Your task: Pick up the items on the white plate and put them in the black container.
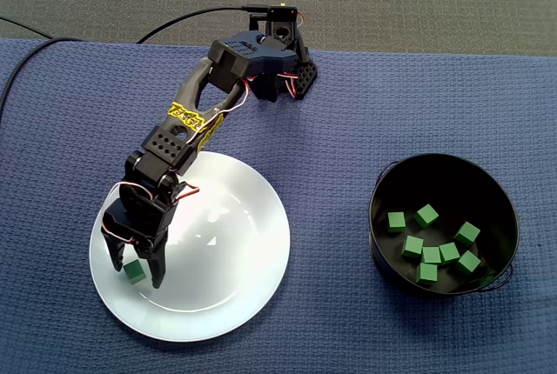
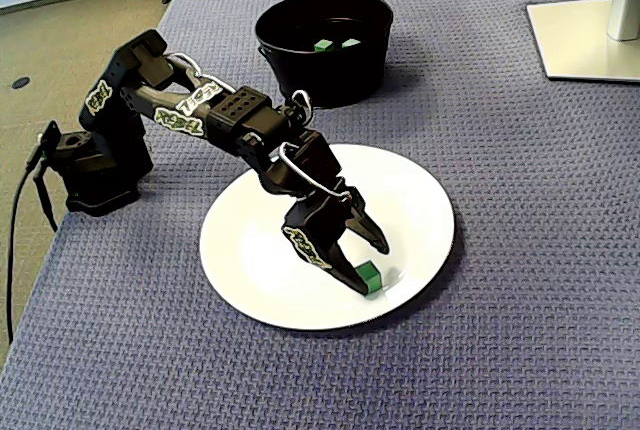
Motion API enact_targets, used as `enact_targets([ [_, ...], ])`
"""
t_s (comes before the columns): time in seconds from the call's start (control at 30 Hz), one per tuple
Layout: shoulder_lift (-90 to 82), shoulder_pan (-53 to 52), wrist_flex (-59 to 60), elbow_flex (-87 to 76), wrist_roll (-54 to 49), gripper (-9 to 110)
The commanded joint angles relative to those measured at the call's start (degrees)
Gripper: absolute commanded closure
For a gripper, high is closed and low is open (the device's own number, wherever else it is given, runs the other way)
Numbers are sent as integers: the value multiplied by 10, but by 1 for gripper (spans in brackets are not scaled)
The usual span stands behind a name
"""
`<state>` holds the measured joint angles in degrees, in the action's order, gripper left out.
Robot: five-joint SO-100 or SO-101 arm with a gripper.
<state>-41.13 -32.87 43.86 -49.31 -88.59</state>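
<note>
In a fixed view, I see the gripper (image 1: 137, 274) low over the white plate (image 1: 235, 243), its fingers spread either side of one green cube (image 1: 133, 271). The black container (image 1: 444, 178) holds eight stored cubes (image 1: 432, 255).

In a fixed view, the green cube (image 2: 369, 276) seems to touch the nearer finger, though I can't be sure. The black container (image 2: 320, 75) shows only two stored cubes (image 2: 323, 45).
</note>
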Motion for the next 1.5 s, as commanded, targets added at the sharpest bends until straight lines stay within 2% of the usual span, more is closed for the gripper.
enact_targets([
  [0.0, -40, -8, 6, 27, 7, 78],
  [0.57, -27, -11, -4, 18, 8, 96],
  [0.8, -27, -14, -5, 16, 12, 101],
  [1.03, -27, -18, -6, 11, 23, 102],
  [1.33, -43, -21, 35, 24, 100, 102],
  [1.47, -69, -12, 147, 100, 192, 102],
])
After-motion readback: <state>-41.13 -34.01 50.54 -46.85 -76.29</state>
